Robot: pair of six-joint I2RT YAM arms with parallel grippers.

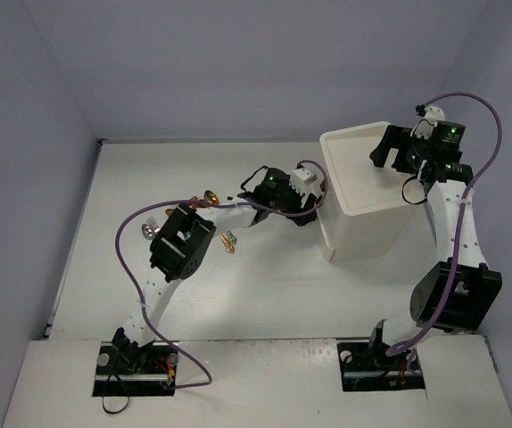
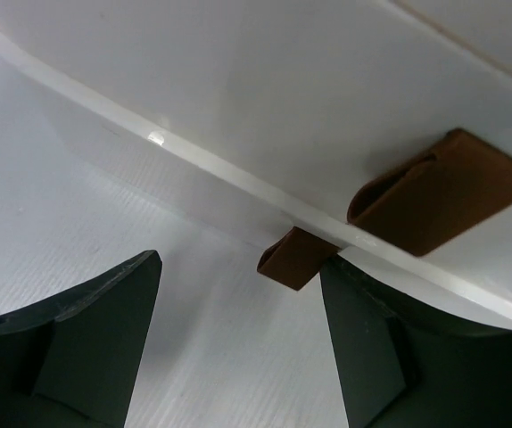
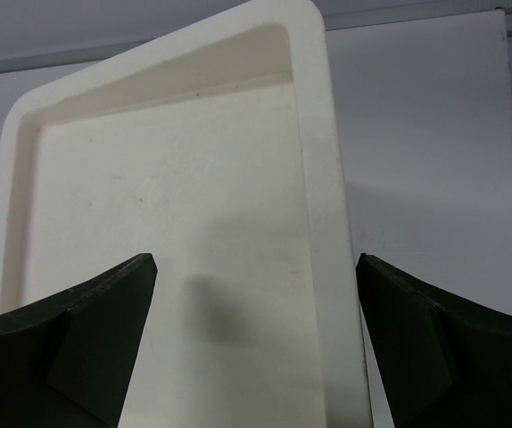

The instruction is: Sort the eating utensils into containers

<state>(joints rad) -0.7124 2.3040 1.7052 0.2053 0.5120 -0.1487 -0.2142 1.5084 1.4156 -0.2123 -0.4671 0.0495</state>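
Your left gripper (image 2: 240,267) lines up on a drawer's brown handle (image 2: 293,257).
Both grippers are open and empty. The right gripper (image 3: 256,263) hovers over the drawer unit (image 1: 363,192), probably to steady it. The utensils (image 1: 208,196) lie unsorted on the bench (image 1: 265,285).

Lab booth: bare walls (image 1: 194,62), white table (image 1: 265,294)

The left arm (image 1: 183,242) hides most utensils (image 1: 210,196); those showing are too small to identify.
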